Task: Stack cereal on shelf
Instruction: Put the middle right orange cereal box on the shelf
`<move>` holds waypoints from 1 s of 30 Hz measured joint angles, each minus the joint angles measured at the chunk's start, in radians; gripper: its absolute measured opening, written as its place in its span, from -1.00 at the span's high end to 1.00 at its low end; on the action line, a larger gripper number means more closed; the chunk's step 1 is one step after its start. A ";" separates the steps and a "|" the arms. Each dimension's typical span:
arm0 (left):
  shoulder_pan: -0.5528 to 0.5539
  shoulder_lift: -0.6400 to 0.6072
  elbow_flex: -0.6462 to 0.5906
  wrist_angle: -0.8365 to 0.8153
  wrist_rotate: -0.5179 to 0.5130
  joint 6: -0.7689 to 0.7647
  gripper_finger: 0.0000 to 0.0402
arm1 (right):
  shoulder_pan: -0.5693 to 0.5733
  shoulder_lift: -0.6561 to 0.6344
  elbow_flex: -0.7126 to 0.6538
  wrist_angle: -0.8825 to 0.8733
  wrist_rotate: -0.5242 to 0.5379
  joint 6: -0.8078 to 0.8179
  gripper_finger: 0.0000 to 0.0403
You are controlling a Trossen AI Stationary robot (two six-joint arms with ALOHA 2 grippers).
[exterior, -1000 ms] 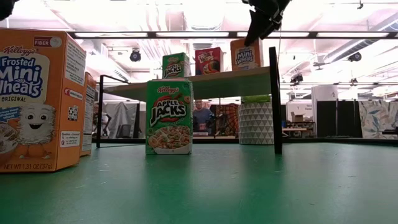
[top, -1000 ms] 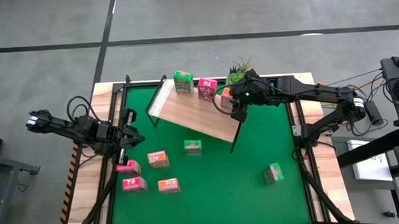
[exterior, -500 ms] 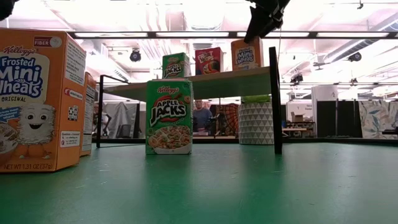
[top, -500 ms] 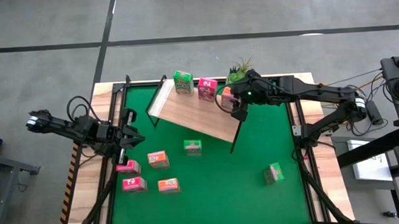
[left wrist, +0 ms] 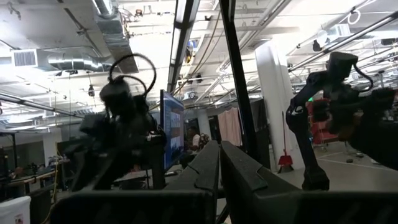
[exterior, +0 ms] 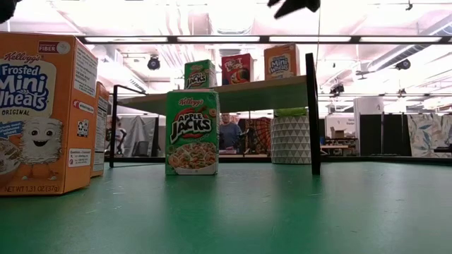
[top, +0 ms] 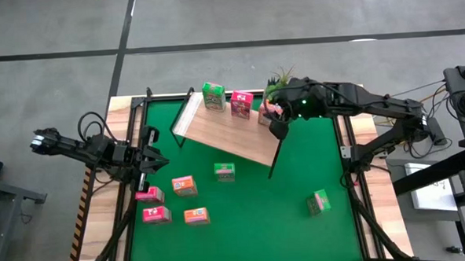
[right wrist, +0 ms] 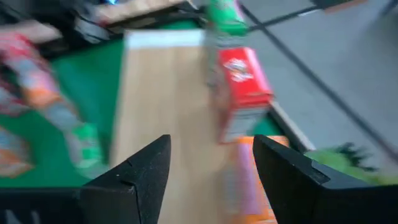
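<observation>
Three cereal boxes stand in a row on the light-wood shelf (top: pixel 229 138): green (top: pixel 212 96), pink-red (top: pixel 241 104) and orange (exterior: pixel 281 61). My right gripper (right wrist: pixel 211 180) hovers open just above the orange box (right wrist: pixel 249 180), touching nothing; in the low view only its tip (exterior: pixel 293 5) shows, at the top edge. On the green mat stand more boxes: green (top: pixel 224 172), green (top: pixel 320 201), pink-red (top: pixel 184 185), pink-red (top: pixel 149 195), orange (top: pixel 156 215) and orange (top: pixel 195 216). My left gripper (left wrist: pixel 219 174) waits shut at the table's left edge (top: pixel 149 159).
A potted green plant (top: pixel 279 80) stands at the far edge, right behind the shelf's right end and close to my right arm. The shelf's black post (exterior: pixel 311 113) stands below the orange box. A person (exterior: pixel 228 132) shows far back in the room.
My right gripper has risen straight up off the orange box on the shelf and drawn slightly toward the table's right edge. The orange box stays standing upright beside the pink-red one.
</observation>
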State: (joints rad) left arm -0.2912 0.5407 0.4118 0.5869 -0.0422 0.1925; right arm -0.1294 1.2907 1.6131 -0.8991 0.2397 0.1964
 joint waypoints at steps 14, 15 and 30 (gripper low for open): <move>0.000 0.000 0.000 0.000 0.000 -0.010 1.00 | 0.077 0.003 -0.106 -0.220 0.055 0.154 0.79; 0.000 0.000 0.000 0.000 0.000 -0.010 1.00 | 0.077 0.005 -0.115 -0.218 0.079 0.150 0.85; 0.000 0.000 0.000 0.000 0.000 -0.001 1.00 | 0.068 0.009 -0.156 -0.145 0.206 0.075 0.94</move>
State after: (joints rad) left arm -0.2910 0.5407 0.4118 0.5873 -0.0422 0.1919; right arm -0.0618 1.2999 1.4567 -1.0438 0.4459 0.2716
